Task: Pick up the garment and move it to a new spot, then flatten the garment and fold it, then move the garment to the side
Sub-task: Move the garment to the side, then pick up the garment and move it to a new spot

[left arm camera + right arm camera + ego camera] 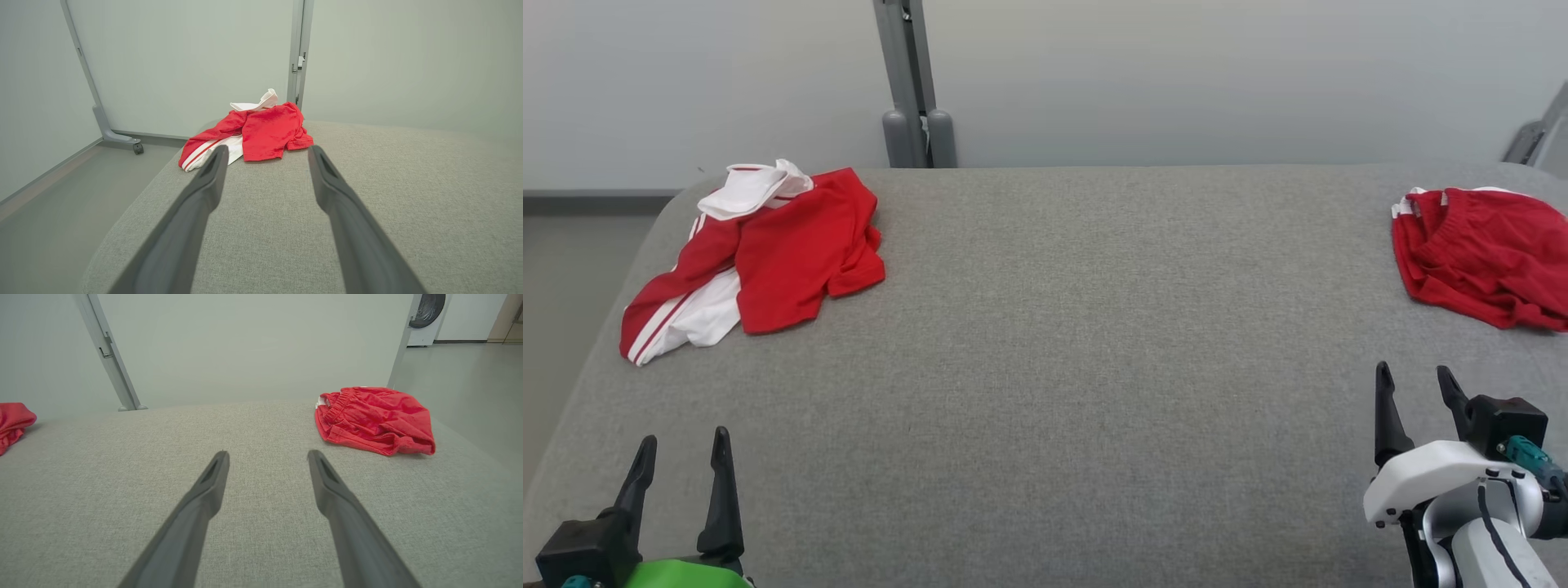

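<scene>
A crumpled red and white shirt lies at the far left of the grey table; the left wrist view has it just beyond the fingertips. Red shorts with an elastic waistband lie bunched at the far right edge, seen in the right wrist view ahead and to the right. My left gripper stands open at the lower left, well short of the shirt. At the lower right, my right gripper is open too, a little below the shorts. Neither holds anything.
A grey metal post stands behind the table's far edge against a pale wall. Bare floor lies off the table's left side, where a wheeled frame leg rests. A washing machine shows far off to the right.
</scene>
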You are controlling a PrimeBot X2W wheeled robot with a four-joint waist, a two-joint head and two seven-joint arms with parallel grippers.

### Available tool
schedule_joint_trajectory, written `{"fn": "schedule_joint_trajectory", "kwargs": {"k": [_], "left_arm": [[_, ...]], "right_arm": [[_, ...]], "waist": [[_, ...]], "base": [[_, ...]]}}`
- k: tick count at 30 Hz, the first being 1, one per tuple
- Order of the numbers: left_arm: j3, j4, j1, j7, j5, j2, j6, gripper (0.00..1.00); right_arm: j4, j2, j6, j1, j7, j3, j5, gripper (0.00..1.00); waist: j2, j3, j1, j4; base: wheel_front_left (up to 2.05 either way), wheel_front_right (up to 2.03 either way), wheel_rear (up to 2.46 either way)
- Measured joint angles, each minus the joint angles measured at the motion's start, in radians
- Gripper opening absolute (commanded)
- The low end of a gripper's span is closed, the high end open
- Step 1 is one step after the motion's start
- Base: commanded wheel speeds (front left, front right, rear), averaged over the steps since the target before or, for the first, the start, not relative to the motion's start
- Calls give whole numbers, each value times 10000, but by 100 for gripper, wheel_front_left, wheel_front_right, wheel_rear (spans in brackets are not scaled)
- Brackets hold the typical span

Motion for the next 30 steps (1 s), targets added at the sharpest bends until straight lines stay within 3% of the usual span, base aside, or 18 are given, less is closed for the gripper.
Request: {"fn": "schedule_joint_trajectory", "kwargs": {"k": [15, 30], "left_arm": [[-144, -330, 77, 15, -33, 31, 0, 100], [336, -639, 354, 23, -38, 13, 86, 100]], "right_arm": [[-901, -13, -270, 755, -163, -261, -33, 100], [-1354, -12, -215, 1140, -178, 224, -307, 100]], "waist": [[0, -56, 0, -285], [0, -34, 0, 1043]], "base": [[0, 0, 0], [0, 0, 0]]}}
